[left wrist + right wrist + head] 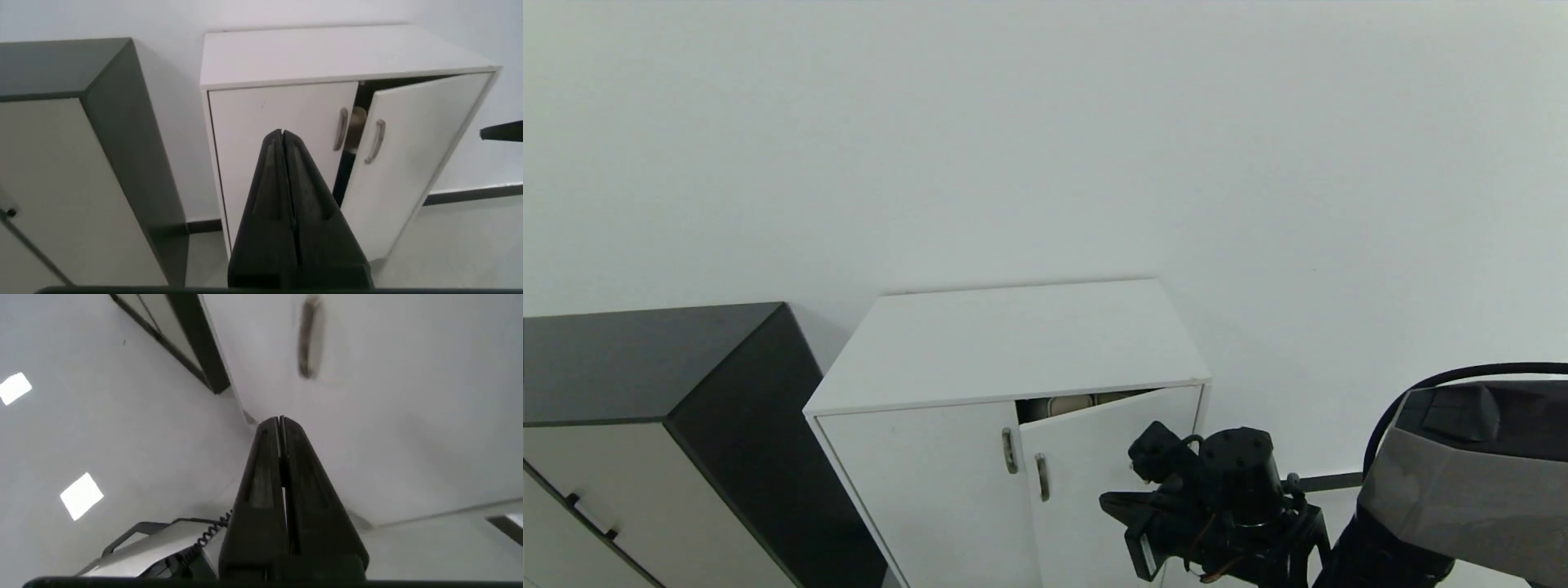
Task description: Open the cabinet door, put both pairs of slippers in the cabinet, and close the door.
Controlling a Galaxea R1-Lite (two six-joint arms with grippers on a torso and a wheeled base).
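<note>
**Last step: 1 door ajar**

Right gripper [281, 425], fingers pressed together on nothing, faces the right door [1094, 457] at 5 o'clock in the head view. Slippers [1070, 402] (pale shapes) sit inside the cabinet [1013, 343]. Left gripper [283, 135], likewise pressed together, hangs back. Next move, as I judge it: push the door flush.
</note>
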